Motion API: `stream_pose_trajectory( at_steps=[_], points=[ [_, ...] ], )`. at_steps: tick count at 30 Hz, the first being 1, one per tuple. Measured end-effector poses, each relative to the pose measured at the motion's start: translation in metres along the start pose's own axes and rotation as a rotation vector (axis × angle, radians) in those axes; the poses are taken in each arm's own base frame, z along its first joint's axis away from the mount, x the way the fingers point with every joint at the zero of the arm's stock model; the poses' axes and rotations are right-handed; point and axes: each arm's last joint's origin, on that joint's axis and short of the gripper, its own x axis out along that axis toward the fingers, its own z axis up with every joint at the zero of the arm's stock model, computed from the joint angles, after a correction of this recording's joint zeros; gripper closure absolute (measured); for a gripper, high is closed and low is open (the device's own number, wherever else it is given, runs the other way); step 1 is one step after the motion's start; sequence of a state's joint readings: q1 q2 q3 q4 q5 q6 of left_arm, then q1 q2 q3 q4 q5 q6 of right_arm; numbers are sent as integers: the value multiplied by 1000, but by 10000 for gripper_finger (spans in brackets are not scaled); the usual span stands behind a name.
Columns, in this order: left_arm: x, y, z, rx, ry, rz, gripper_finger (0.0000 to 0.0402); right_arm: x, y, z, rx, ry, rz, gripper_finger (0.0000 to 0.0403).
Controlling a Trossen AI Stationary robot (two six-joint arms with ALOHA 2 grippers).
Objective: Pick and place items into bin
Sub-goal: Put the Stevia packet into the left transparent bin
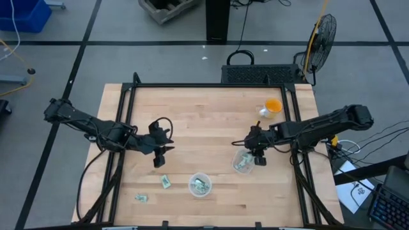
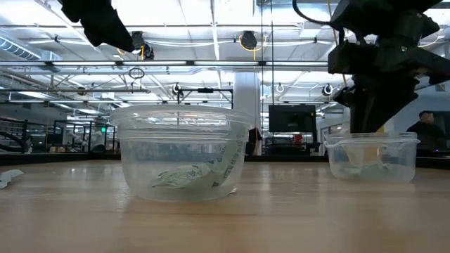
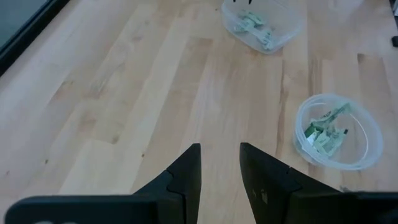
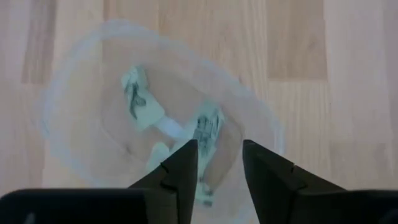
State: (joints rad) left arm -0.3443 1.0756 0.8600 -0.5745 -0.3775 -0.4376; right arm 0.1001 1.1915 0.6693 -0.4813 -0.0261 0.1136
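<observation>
Right fingers standing parted with a clear gap, gripping nothing, hanging directly over the right-hand clear cup. Pointing down into its mouth, probably so that a wrapped piece falls inside rather than onto the worktop. Several green-and-white wrapped pieces lying on that cup's floor beneath the tips; not touching them, as far as the right wrist view shows.

Left fingers also standing part open, holding nothing, hovering above bare wood left of centre. Judged to be waiting, or lining up for a loose piece.

Second clear cup sitting near the front edge, already holding a few wrapped pieces. Two wrapped pieces lying loose on the worktop: one just beside that cup on its left, another farther out toward the front left corner. Those two judged as the work left.

Orange cup standing at the back right, well apart, not part of the job. Right arm reaching in from the right side, left arm from the left.
</observation>
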Motion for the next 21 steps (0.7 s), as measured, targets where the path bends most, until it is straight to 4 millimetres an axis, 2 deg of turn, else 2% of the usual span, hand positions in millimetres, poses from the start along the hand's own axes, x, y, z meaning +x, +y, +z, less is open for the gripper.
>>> stream_pose_trajectory(
  at_steps=[4,11,16,21],
  points=[
    [0,1,-2,54,16,9,286,-6,2,12,-56,-149,11,272],
    [6,4,-6,93,93,-1,286,-30,2,35,-176,-469,1,271],
    [22,-3,-12,141,184,-24,286,-42,-2,50,-234,-661,-41,271],
    [43,-10,-22,172,296,-38,286,-45,-10,55,-219,-708,-74,271]
  ],
)
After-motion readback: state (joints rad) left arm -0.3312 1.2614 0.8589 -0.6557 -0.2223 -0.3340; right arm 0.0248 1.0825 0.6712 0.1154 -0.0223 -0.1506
